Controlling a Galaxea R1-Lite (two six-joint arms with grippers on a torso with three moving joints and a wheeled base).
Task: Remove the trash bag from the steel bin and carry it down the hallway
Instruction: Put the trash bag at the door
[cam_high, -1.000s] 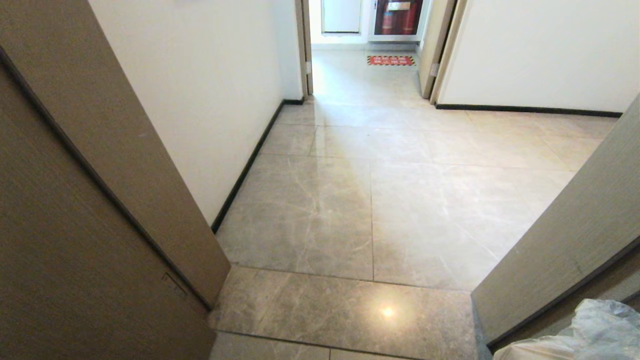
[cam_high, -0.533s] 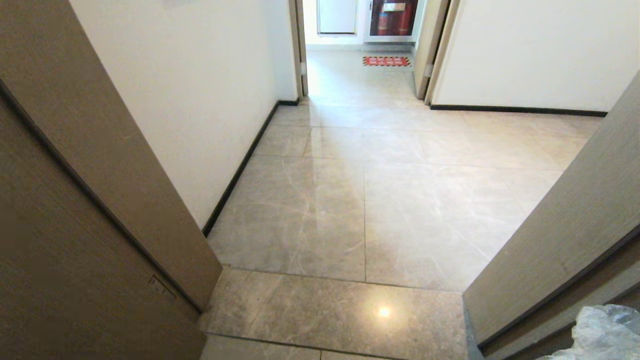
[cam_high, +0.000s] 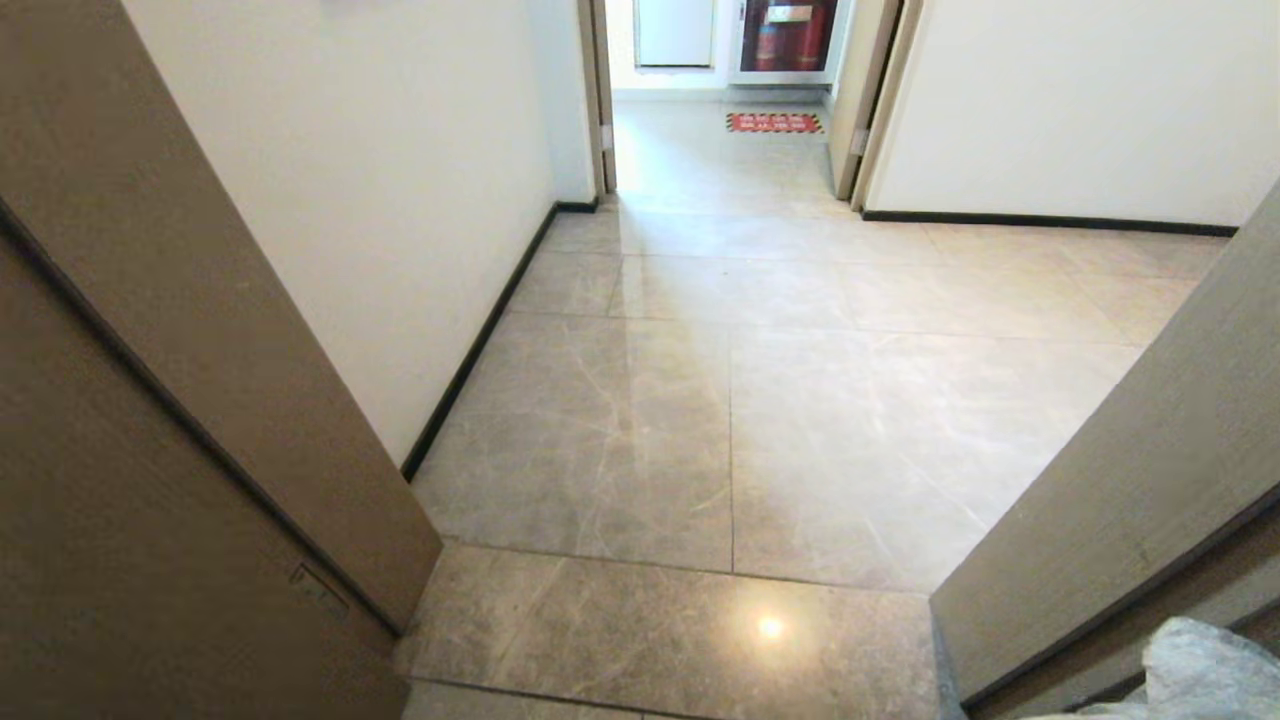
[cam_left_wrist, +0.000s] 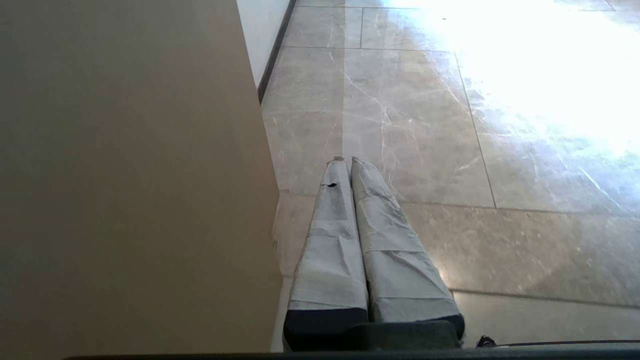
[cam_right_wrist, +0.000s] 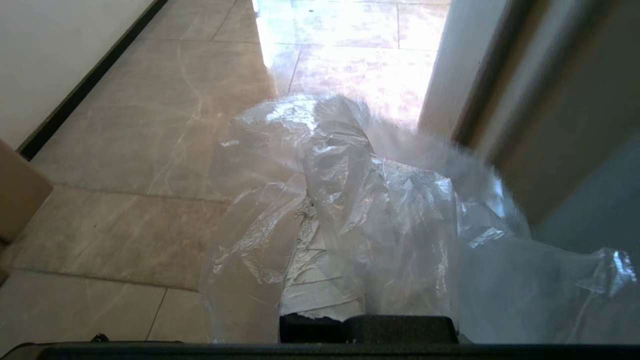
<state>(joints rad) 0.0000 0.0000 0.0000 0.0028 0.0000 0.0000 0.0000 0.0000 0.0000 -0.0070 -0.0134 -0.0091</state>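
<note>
In the head view, less of the trash bag (cam_high: 1200, 672) shows at the lower right corner than a second ago, the edge cutting it off; the hallway (cam_high: 740, 400) runs ahead, glossy grey tiles between tan door frames. In the left wrist view, the left gripper (cam_left_wrist: 346, 161) hangs clenched and empty beside a tan door panel (cam_left_wrist: 125, 175). In the right wrist view, the right gripper (cam_right_wrist: 320, 220) is hidden under crinkled plastic, clamped on the bag.

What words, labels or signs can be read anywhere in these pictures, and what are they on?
No text can be read in any view.
Red floor mat with a striped border at the far end of the hallway: pale lettering, too small to read.
Small label on the red cabinet behind it: too small to read.
Trash bag: no print shows.
</note>
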